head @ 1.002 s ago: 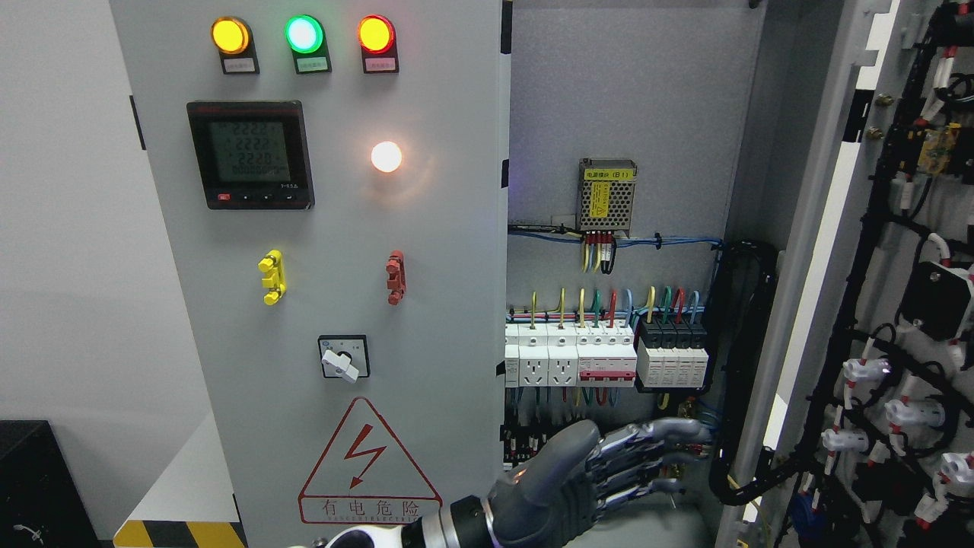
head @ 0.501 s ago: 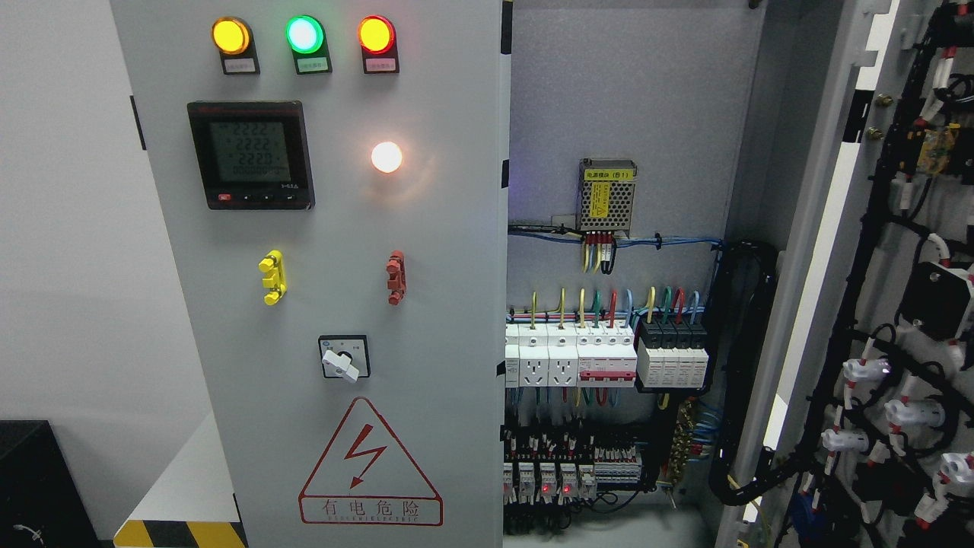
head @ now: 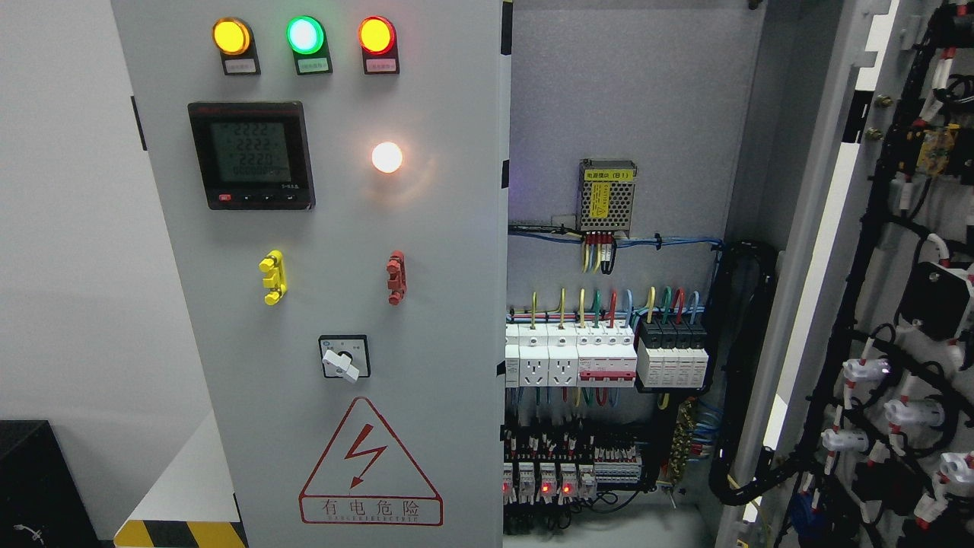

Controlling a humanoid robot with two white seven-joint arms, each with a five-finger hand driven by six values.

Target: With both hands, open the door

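Grey left door (head: 426, 304) shut (4 lamps lit), right door (head: 875, 304) swung wide; neither hand visible, state unknowable.

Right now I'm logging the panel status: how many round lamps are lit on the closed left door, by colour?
Yellow lamp: 1
Green lamp: 1
Red lamp: 1
White lamp: 1
Total: 4
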